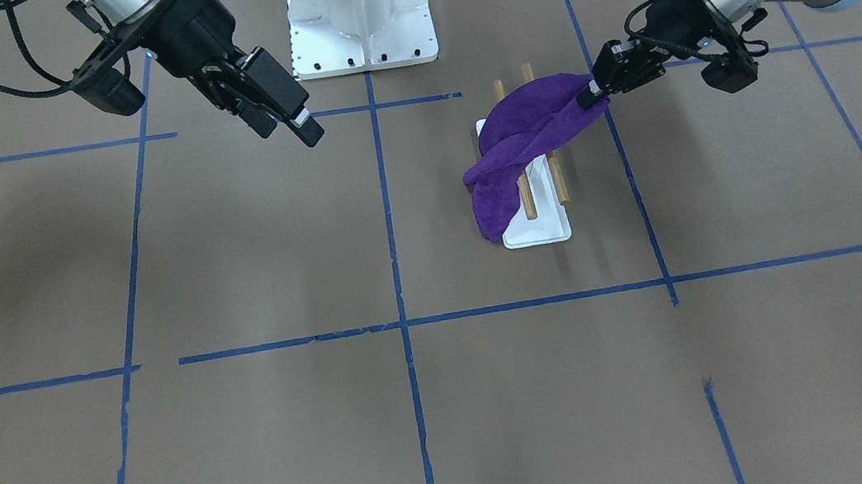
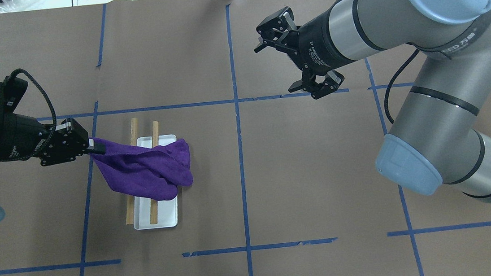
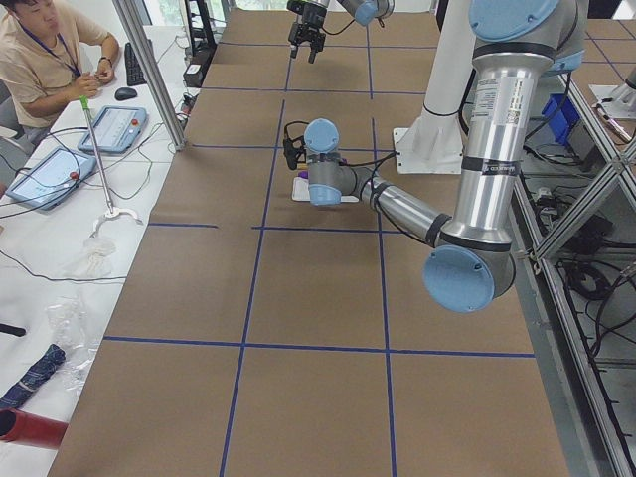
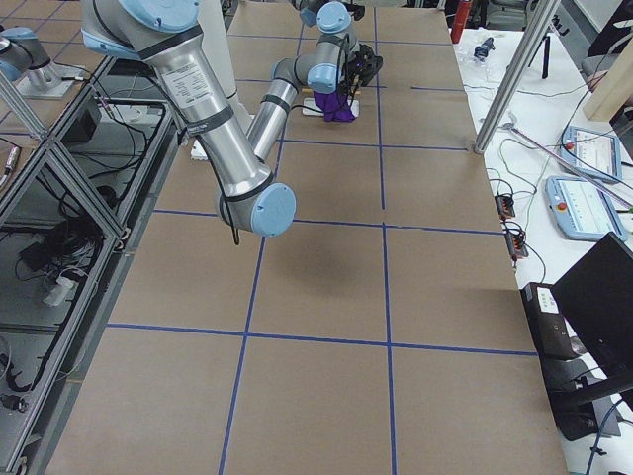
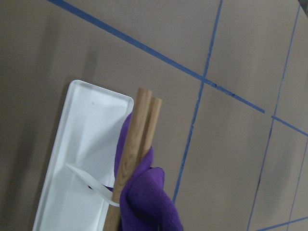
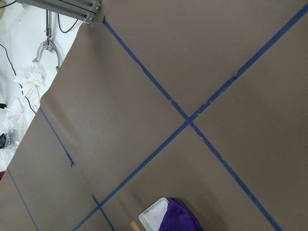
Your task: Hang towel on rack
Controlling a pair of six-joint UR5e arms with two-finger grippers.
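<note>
A purple towel (image 2: pixel 145 170) lies draped across the two wooden dowels (image 2: pixel 133 128) of the rack, whose white base (image 2: pixel 163 220) sits left of centre. One end hangs over the far side toward the base. My left gripper (image 2: pixel 95 148) is shut on the towel's other end and holds it stretched out beside the rack, raised off the table; it also shows in the front view (image 1: pixel 593 94) with the towel (image 1: pixel 526 138). My right gripper (image 2: pixel 275 69) is open and empty, high above the table, far from the rack. The left wrist view shows the dowels (image 5: pixel 137 139) and the towel (image 5: pixel 147 202).
A large white bolted pedestal (image 1: pixel 362 34) stands at the robot's side of the table, near the rack (image 1: pixel 542 231). Blue tape lines cross the brown table cover (image 2: pixel 240 179). An operator (image 3: pixel 45 60) sits at a side desk beyond the table's end.
</note>
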